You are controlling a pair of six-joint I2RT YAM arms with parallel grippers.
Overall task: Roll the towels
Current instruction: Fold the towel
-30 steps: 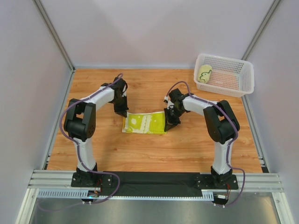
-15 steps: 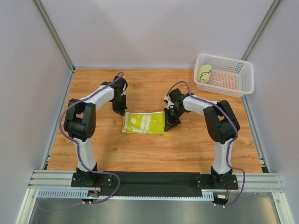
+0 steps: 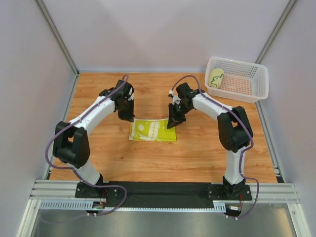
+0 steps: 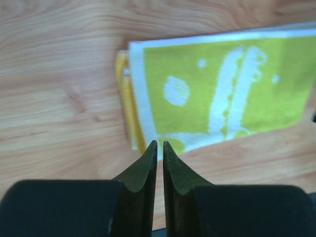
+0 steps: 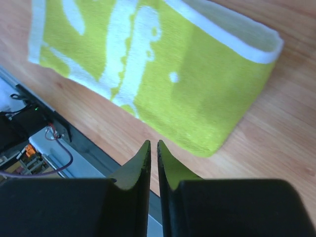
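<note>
One towel [image 3: 152, 130], lime green with white animal prints, lies folded flat at the middle of the table. It fills the upper part of the left wrist view [image 4: 222, 98] and of the right wrist view [image 5: 163, 74]. My left gripper [image 3: 127, 117] [image 4: 160, 144] hovers over the towel's far left corner, its jaws open only a narrow slit with nothing between them. My right gripper [image 3: 171, 123] [image 5: 153, 144] hangs just above the towel's right end, likewise parted by a thin gap and empty. A second towel [image 3: 216, 77], rolled up, lies in the basket.
A white perforated basket [image 3: 260, 84] stands at the back right corner of the wooden table. Grey walls close in the table on both sides and at the back. A metal rail with the arm bases [image 3: 163, 190] runs along the near edge.
My right gripper has let go of the towel's right end, lifted and shifted slightly left, its jaws parting a little. The left arm has stretched out, its gripper staying by the far left corner.
</note>
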